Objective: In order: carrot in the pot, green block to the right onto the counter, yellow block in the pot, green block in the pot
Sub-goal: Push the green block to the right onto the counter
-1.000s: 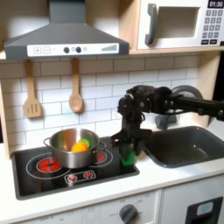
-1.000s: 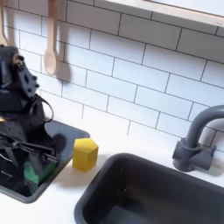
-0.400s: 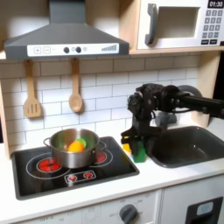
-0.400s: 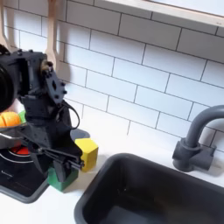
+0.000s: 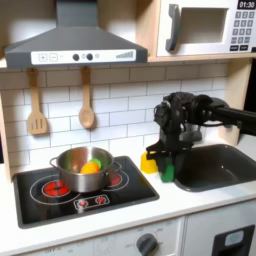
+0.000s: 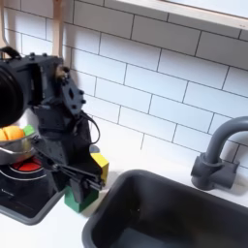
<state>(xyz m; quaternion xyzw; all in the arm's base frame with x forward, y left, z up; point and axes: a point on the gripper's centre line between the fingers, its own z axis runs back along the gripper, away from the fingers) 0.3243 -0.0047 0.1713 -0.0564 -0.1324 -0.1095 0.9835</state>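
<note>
Now the hand (image 6: 79, 186) is reaching down low beside the sink (image 6: 184, 218), with the green block (image 6: 81, 198) held at its fingertips over the pale table (image 6: 126, 145). In the second exterior view the block is just off the stovetop's (image 6: 19, 194) corner and close to the sink's rim, and the yellow block (image 6: 98, 166) is sitting right behind it, nearly touching. In the first exterior view the green block (image 5: 166, 171) is showing as a small patch under the hand (image 5: 163, 165), with the yellow block (image 5: 149, 162) toward the pot (image 5: 82, 168) from it. The carrot (image 5: 89, 167) is lying inside the pot, which is standing on the stovetop well away from the sink.

The fingers seem to be pinching the green block, since it has moved along with the hand.

Judging by looks, the green block is a light, hard plastic cube with smooth faces, so it is likely to slide easily and could slip toward the sink if nudged too far. The best hold would be across two opposite flat sides. The yellow block looks five-sided, not a cube, and with the green one crowding it, coming from above seems safest.

The pot's far side and the carrot's tip are blurred, and part of the yellow block is hidden behind the arm.
</note>
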